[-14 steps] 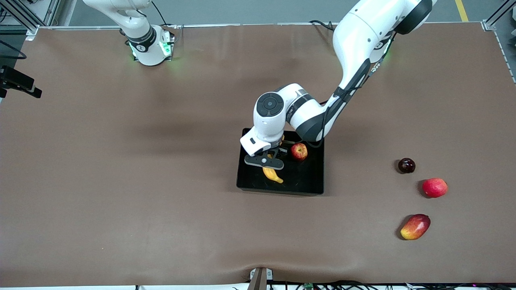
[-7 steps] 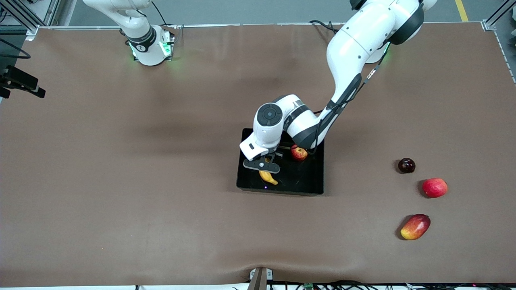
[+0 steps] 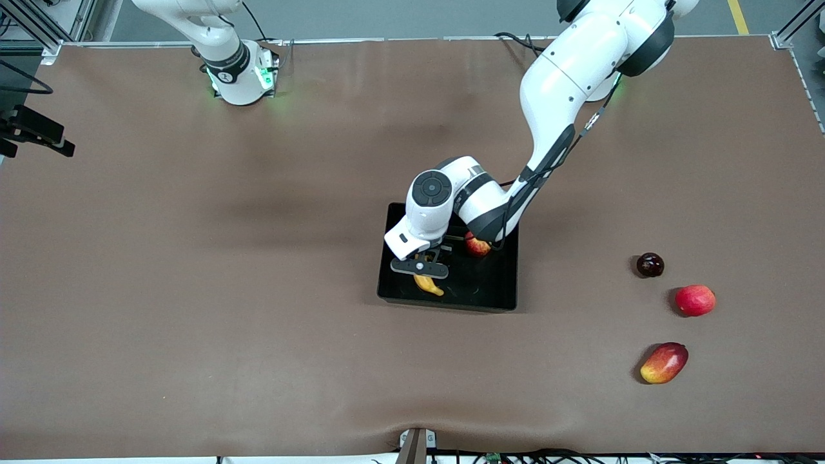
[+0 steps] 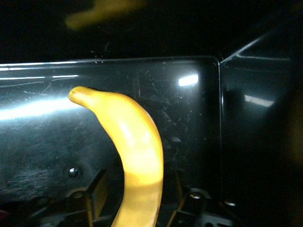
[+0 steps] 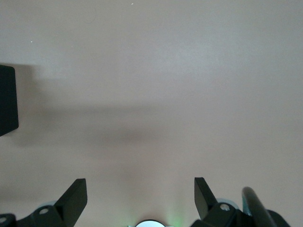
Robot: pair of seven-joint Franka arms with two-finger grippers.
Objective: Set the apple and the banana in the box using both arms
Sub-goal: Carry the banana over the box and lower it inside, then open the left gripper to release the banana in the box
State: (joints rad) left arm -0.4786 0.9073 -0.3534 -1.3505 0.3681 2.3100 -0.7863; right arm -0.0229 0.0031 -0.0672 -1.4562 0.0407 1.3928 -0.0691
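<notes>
One fruit, the banana (image 4: 137,161), is being let go by the left gripper (image 3: 422,274) low inside the box (image 3: 496,287) beside the apple (image 3: 475,245), while the right gripper (image 5: 140,196) is waiting with jaws wide over bare surface (image 3: 193,290).

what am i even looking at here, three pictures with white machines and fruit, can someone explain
These are two white robot arms bolted to a brown table. The wide picture looks down from a high camera facing them; the other two come from cameras on each arm's wrist.

The left gripper is down inside the black box, its jaws opening around the banana. The left wrist picture shows that banana lying on the glossy box floor. The apple already lies in the box, partly hidden by the arm.

The right arm waits near its base; the right gripper hangs open over bare table.

Toward the left arm's end of the table lie a dark round fruit, a pinkish-red fruit and a mango-like fruit.
</notes>
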